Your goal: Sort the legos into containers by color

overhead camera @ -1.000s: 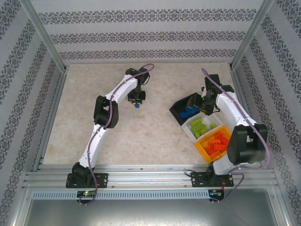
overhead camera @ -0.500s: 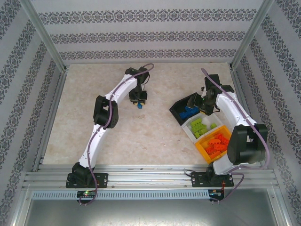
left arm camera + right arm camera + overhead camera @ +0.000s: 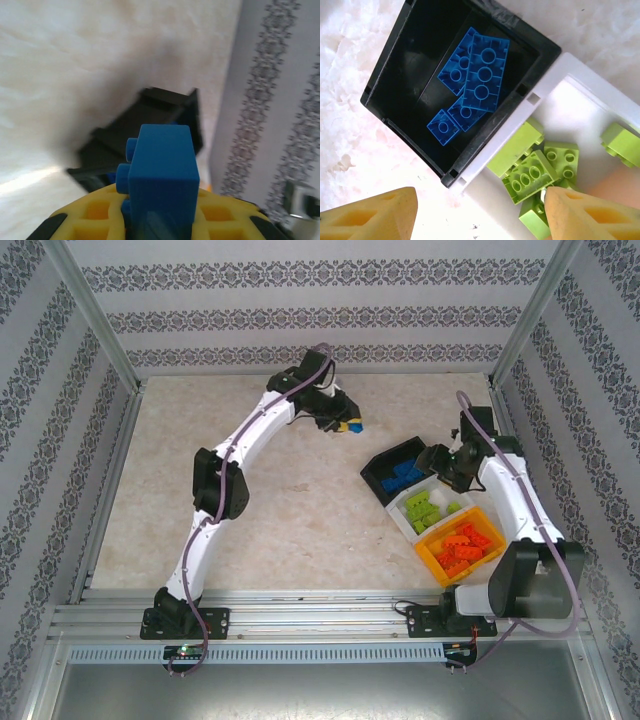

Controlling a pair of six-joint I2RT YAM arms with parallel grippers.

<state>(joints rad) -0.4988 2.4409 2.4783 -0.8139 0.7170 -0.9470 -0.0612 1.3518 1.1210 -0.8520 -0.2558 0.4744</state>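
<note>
Carrying step, delivery pending; entries by size.

1. Table [image 3: 300, 530]: pale marbled top that bears all three bins on the right side.
2. Left gripper [image 3: 347, 424]: clenched on one blue lego [image 3: 162, 165], raised over the far middle of the table, well apart from the bins.
3. Right gripper [image 3: 438, 460]: jaws apart, nothing between them, hanging just beside the black bin where it meets the white one. Judged the main obstruction to the left arm's approach.
4. Black bin [image 3: 378, 462]: holds blue legos [image 3: 405, 478]; judged the destination.
5. White bin [image 3: 393, 510]: holds lime green legos [image 3: 425, 508].
6. Orange-yellow bin [image 3: 425, 555]: holds orange-red legos [image 3: 462, 545].

Next move calls for swinging the held lego rightward over the black bin's open mouth, then letting go. Risk: the white bin touches the black one, so a late release could misfile blue among green.
</note>
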